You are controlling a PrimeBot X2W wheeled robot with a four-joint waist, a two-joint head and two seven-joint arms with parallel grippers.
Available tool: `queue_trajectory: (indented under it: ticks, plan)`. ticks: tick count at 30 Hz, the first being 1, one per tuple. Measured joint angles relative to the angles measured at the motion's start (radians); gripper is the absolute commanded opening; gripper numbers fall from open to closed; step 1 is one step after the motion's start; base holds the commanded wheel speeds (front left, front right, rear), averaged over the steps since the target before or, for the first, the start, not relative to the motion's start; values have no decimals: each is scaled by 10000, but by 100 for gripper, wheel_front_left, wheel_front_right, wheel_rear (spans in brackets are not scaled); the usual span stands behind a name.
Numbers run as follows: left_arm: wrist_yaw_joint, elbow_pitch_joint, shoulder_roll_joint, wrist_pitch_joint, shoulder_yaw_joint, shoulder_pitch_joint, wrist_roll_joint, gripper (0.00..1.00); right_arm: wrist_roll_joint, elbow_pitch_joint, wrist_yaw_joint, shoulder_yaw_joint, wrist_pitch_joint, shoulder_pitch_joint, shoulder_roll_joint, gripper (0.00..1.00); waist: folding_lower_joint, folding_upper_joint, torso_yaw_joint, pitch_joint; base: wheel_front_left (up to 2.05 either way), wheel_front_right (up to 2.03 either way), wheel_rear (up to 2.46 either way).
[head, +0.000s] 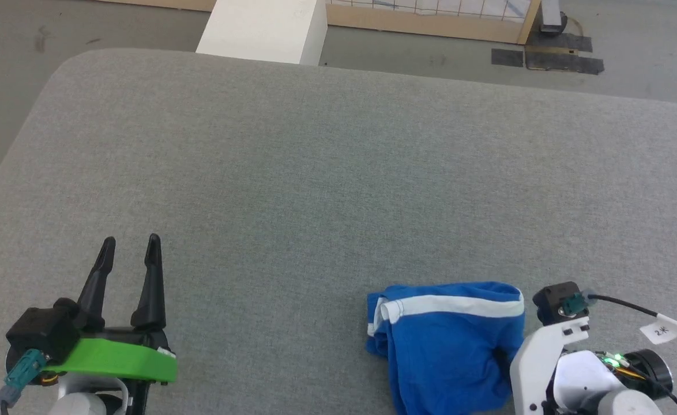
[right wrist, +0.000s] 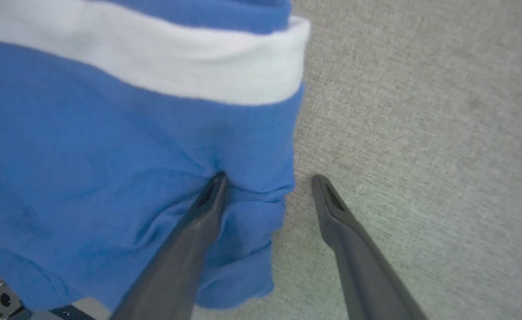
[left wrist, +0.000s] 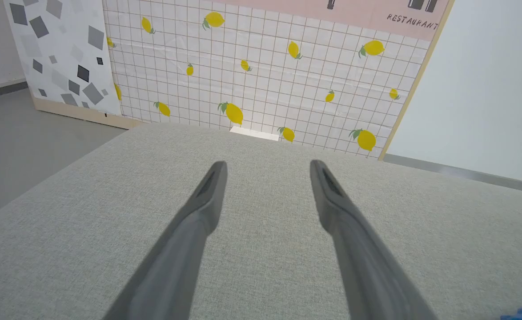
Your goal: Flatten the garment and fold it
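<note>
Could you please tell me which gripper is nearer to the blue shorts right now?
The right. The right gripper straddles the edge of the blue shorts, open, one finger on the cloth. The left gripper is open over bare grey surface, well to the shorts' left.

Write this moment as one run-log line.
task: flattened and folded | shorts: folded, near right of grey table | right gripper: open, fingers straddle shorts' edge | left gripper: open, over bare table

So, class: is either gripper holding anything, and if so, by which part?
Nothing is held. The left gripper is open over the grey surface; the right gripper is open astride the edge of the blue shorts.
</note>
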Motion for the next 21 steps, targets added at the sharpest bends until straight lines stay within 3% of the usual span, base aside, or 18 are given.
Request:
queue_trajectory:
  ticks: [1,2,4,9,14,17,21]
  plan:
    - [0,13,6,0,-10,-5,0,100,-44,182,0,21,-10,-103,0,100,0,0,23,6,0,0,0]
    - [0,31,10,0,-15,-5,0,100,-44,318,0,31,-59,-199,-2,41,0,0,38,5,0,0,0]
    - [0,54,13,0,-27,-5,0,100,-50,546,0,63,-198,-365,-8,0,0,0,47,-26,0,0,0]
    - [0,100,27,0,132,37,-2,100,-56,861,2,397,-307,-638,13,0,0,0,-46,-144,0,0,0]
    - [0,-146,38,-2,347,79,4,100,-163,907,0,1112,259,-1180,-100,0,0,0,-503,-220,0,0,0]
    - [0,-395,65,-10,539,178,-23,100,27,867,2,1862,779,-2173,-729,0,0,0,-1343,-221,0,0,0]
    - [0,-633,238,-10,738,255,-75,100,305,1168,2,1975,895,-2930,-949,0,0,0,-2244,-142,0,0,0]
